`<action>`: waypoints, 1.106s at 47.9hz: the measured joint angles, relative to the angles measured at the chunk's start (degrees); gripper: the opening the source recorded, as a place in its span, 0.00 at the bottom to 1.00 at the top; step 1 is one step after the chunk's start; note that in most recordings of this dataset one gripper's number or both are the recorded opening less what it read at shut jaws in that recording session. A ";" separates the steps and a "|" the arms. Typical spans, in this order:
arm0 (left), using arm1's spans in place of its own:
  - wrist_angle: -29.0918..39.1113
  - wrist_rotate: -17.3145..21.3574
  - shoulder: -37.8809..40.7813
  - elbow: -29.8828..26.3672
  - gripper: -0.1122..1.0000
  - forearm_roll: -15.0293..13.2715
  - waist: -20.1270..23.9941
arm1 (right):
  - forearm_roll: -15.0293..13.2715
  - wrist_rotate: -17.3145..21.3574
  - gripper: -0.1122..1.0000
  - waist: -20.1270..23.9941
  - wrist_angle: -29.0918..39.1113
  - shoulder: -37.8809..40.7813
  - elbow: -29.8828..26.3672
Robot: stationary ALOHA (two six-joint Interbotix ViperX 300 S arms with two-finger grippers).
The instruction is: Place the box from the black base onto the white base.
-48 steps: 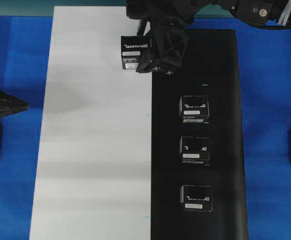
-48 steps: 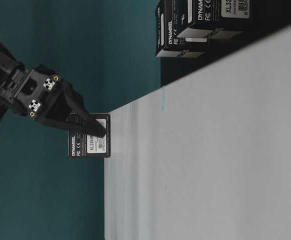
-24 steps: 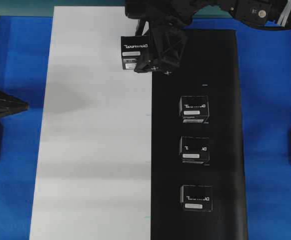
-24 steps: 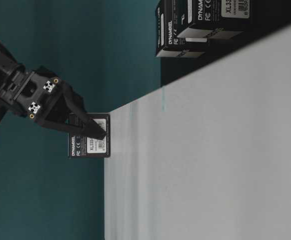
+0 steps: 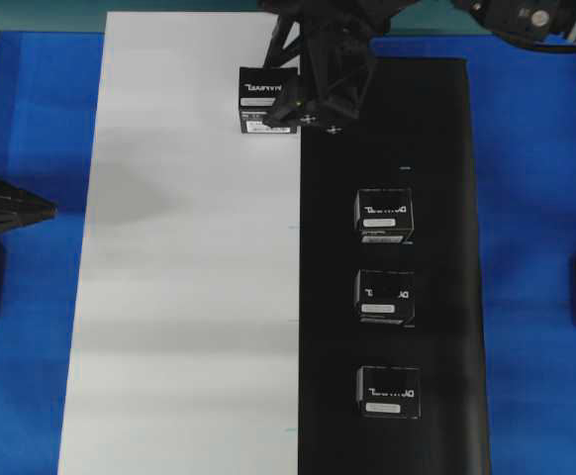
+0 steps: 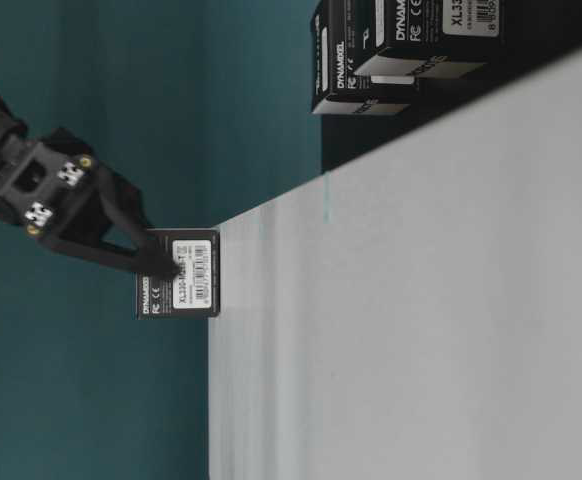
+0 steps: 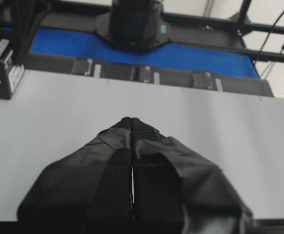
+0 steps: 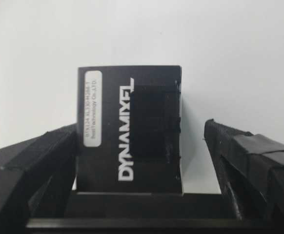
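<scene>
The box [image 5: 265, 99] sits on the white base [image 5: 189, 297], at its far end just beside the seam with the black base [image 5: 436, 148]. The right pincer [image 5: 303, 117] stands wide open around it, holding nothing, and has drawn farther back. The left pincer [image 7: 132, 127] is closed, empty.

surface: blue covering [image 5: 535, 198] lying around the sheets | backdrop: dark teal wall [image 6: 201, 110] standing behind | frame: black bars [image 7: 259, 48] running along the far edge
</scene>
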 measured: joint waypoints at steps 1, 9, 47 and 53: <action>0.00 0.00 -0.09 0.00 0.05 -0.09 -0.09 | 0.00 0.00 0.98 0.00 0.00 -0.26 0.00; 0.00 -0.09 -0.18 0.00 0.05 -0.09 -0.09 | 0.62 0.70 0.98 -0.09 -0.09 -2.72 0.35; 0.00 0.00 -0.70 0.00 0.05 0.00 0.00 | 3.08 0.44 0.98 1.32 -13.54 -24.61 20.13; 0.00 -0.09 -0.70 0.00 0.05 -0.09 -0.09 | 3.16 0.62 0.98 3.16 -14.50 -26.81 22.59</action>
